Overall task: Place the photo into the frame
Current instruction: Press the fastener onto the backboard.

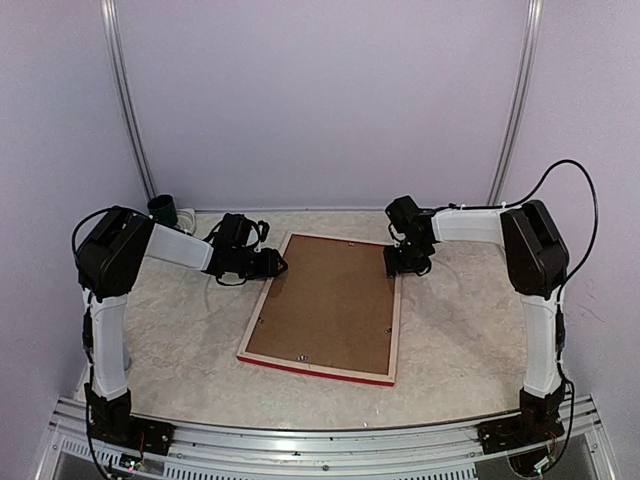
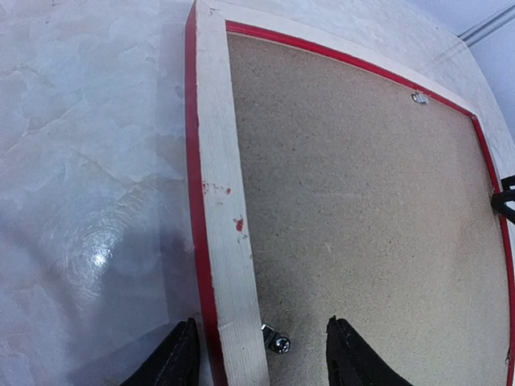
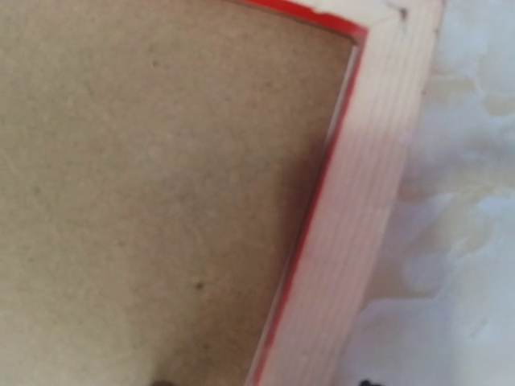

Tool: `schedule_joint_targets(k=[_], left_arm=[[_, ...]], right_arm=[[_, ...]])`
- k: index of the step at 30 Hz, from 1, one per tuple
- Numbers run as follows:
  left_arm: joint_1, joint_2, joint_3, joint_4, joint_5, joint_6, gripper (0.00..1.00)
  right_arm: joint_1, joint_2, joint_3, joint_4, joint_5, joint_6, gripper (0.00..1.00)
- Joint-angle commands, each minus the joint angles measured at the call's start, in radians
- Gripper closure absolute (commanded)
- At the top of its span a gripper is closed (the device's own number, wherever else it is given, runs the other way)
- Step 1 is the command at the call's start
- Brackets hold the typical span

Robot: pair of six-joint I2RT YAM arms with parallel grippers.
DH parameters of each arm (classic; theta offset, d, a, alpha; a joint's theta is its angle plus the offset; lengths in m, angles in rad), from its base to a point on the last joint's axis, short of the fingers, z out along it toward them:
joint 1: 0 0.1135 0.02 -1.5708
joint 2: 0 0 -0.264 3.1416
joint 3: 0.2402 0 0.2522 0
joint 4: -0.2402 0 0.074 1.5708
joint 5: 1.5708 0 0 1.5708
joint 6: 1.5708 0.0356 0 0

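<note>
Left gripper (image 2: 261, 366) parted astride red, pale-wood picture frame (image 2: 216, 161); right gripper (image 1: 408, 264) grip unclear.
Clamp both sides evenly, level.

Pale wood frame (image 2: 225, 201) edged red; brown backing board (image 1: 325, 300)

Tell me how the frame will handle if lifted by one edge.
The frame should be stiff, since its rails look like solid wood. Lying flat on the smooth table, it may slide when pushed. The backing board might shift, as only a few clips show.
</note>
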Motion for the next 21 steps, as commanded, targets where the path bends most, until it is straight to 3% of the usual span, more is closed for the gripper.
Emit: schedule_joint_targets(k=[1,15,18,21], left_arm=[[0.006,-0.008,-0.025,-0.016,0.004,-0.004,0.47],[0.009,-0.017,-0.033,-0.009,0.002,-0.008,0.47],[0.009,-0.018,-0.035,-0.007,0.004,-0.010,0.47],[0.009,-0.022,-0.035,-0.007,0.003,-0.010,0.47]], right_arm=[[-0.008,0.008,-0.037,-0.035,-0.023,0.027,0.54],[-0.008,-0.006,-0.054,-0.033,0.003,0.070,0.69],[-0.008,-0.009,-0.052,-0.029,-0.009,0.077,0.77],[-0.009,-0.008,-0.043,-0.035,-0.033,0.067,0.77]])
